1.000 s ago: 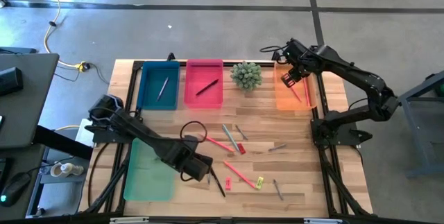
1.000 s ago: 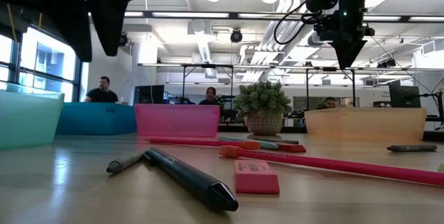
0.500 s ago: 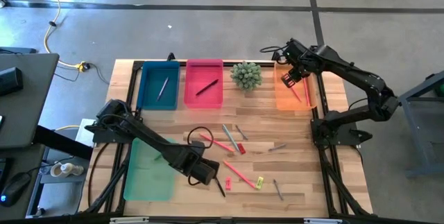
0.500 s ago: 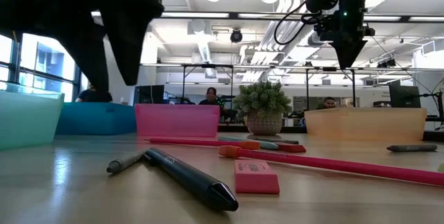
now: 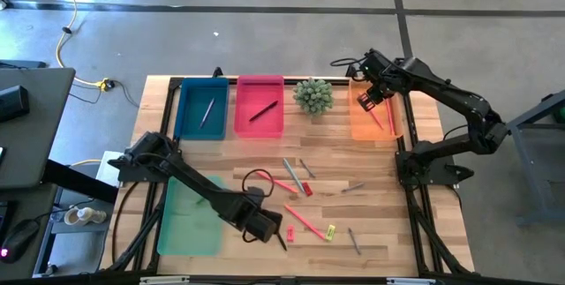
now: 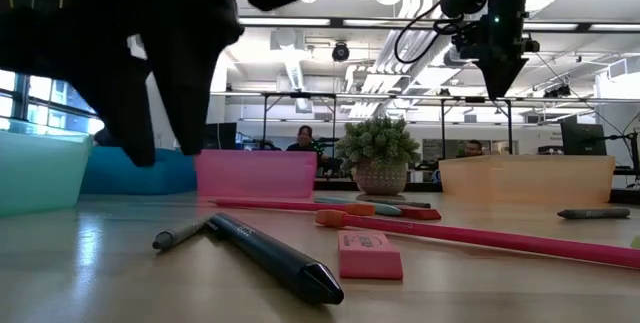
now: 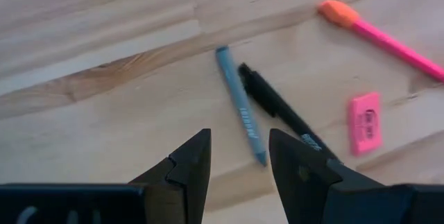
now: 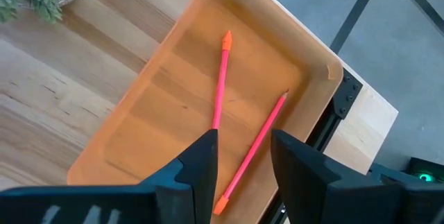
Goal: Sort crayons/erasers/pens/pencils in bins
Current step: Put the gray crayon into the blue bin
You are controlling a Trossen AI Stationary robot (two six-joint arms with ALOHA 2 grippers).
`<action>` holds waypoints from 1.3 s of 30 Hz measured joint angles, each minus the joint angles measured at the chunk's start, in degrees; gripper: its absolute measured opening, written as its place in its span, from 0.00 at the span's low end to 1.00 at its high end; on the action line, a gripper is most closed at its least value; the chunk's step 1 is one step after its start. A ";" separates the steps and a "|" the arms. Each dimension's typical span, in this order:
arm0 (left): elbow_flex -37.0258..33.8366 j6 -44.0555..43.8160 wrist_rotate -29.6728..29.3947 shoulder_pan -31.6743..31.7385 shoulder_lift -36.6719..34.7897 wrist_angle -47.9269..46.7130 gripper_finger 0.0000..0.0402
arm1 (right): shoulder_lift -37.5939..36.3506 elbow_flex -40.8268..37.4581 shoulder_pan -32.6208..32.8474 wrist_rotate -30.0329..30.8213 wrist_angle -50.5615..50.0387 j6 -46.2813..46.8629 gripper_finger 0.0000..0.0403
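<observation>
My left gripper (image 7: 239, 135) hovers open just above the table near its front edge, pointing steeply down. Past its fingertips a grey-blue crayon (image 7: 240, 107) and a black pen (image 7: 283, 115) lie flat, side by side. A pink eraser (image 7: 364, 121) and a pink pencil (image 7: 388, 38) lie beyond them. My right gripper (image 8: 244, 135) hangs open and empty over the orange bin (image 8: 173, 134), where two pink pencils (image 8: 220, 78) lie. The teal-blue bin (image 5: 203, 108) and the pink bin (image 5: 259, 106) each hold one stick.
The pale-green bin (image 5: 188, 214) sits at the front left beside my left arm. A small potted plant (image 5: 313, 95) stands between the pink and orange bins. More pencils, crayons and a yellow eraser (image 5: 331, 230) lie scattered mid-table.
My left gripper has come down and moved toward the table's near right, closing on the black pen and crayon, and has tipped a little more steeply down. Its fingers stay open. Nothing on the table has moved.
</observation>
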 joint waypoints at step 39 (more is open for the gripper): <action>0.24 9.31 6.80 1.29 6.70 0.62 0.28 | 0.02 -0.02 0.01 0.00 -0.05 -1.93 0.31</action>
